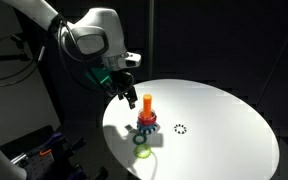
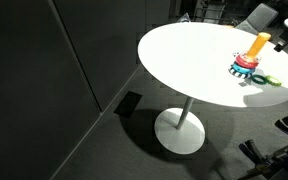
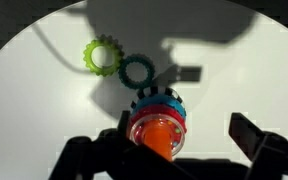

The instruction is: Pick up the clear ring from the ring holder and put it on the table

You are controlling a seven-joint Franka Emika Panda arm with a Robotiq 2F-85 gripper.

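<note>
The ring holder (image 3: 156, 122) is an orange peg with red, blue and black-and-white rings stacked around its foot. A clear ring (image 3: 134, 112) with small coloured beads lies on top of the stack, around the peg. The holder stands on the white table (image 1: 224, 120) in both exterior views (image 1: 147, 115) (image 2: 250, 60). My gripper (image 3: 181, 135) is open, both fingers off to one side of the peg. It holds nothing. In an exterior view the gripper (image 1: 124, 90) hangs up and left of the holder.
A green ring (image 3: 103, 55) and a dark teal ring (image 3: 137, 70) lie on the table beside the holder. A small dotted ring (image 1: 180, 128) lies on the table on its other side. The table edge (image 2: 149, 70) drops to a dark floor.
</note>
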